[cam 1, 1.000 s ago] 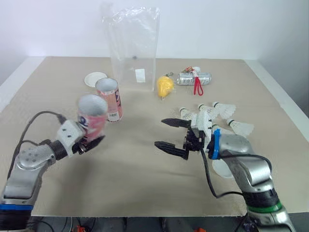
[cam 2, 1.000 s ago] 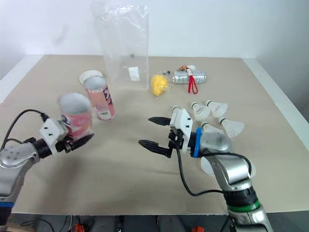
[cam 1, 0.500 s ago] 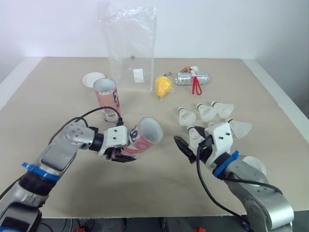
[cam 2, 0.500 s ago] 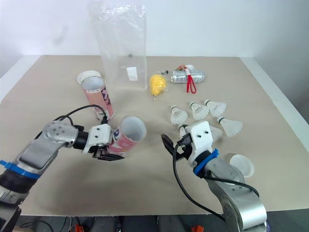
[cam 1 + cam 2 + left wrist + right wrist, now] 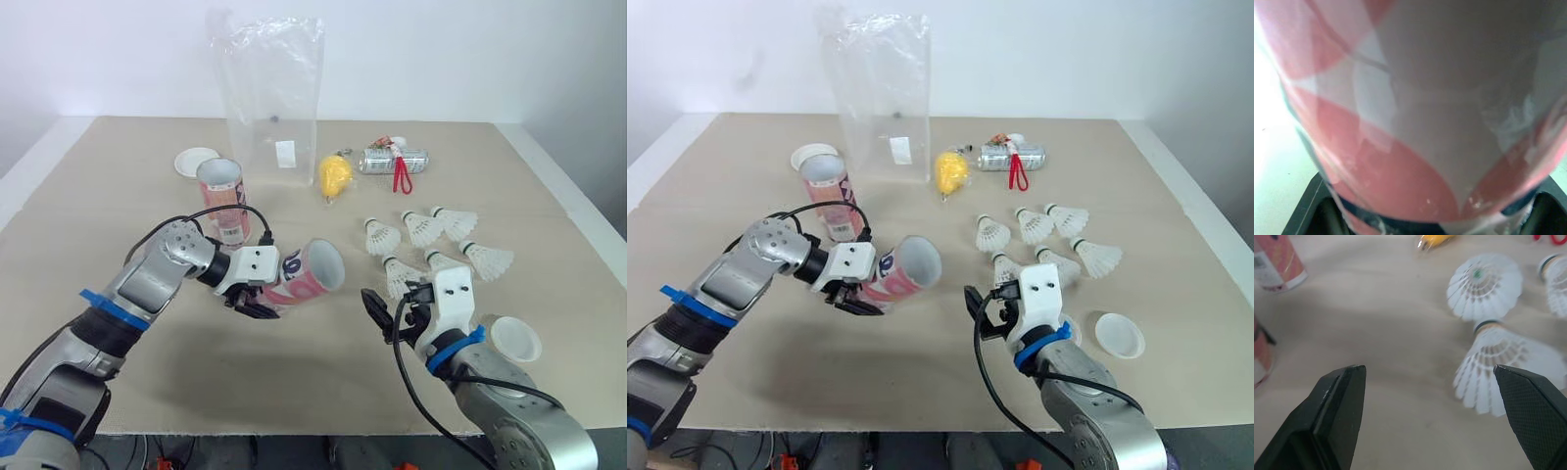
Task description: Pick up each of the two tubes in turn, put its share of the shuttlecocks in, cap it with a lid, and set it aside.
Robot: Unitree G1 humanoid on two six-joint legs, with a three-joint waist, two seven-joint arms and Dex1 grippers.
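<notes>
My left gripper [image 5: 257, 286] is shut on a pink-and-white tube [image 5: 306, 275], which is tilted almost flat above the table with its open mouth [image 5: 918, 262] facing right. The tube's wall [image 5: 1415, 98] sits close against the left wrist camera. A second tube [image 5: 223, 197] stands upright behind it. Several white shuttlecocks [image 5: 423, 228] lie on the right half. My right gripper [image 5: 392, 306] is open and empty, just in front of the nearest shuttlecock [image 5: 1503, 369], with another shuttlecock [image 5: 1484, 284] beyond. One white lid [image 5: 197, 160] lies far left, another lid [image 5: 516, 340] near right.
A tall clear plastic bag [image 5: 272, 98] stands at the back centre. Beside it are a yellow object [image 5: 335, 174] and a silver can with a red cord [image 5: 394, 160]. The table's right edge [image 5: 578, 211] is close to the shuttlecocks.
My left arm has swung the held tube right to the table's middle and tipped it over, mouth to the right. My right gripper has turned from pointing left to facing the shuttlecocks.
</notes>
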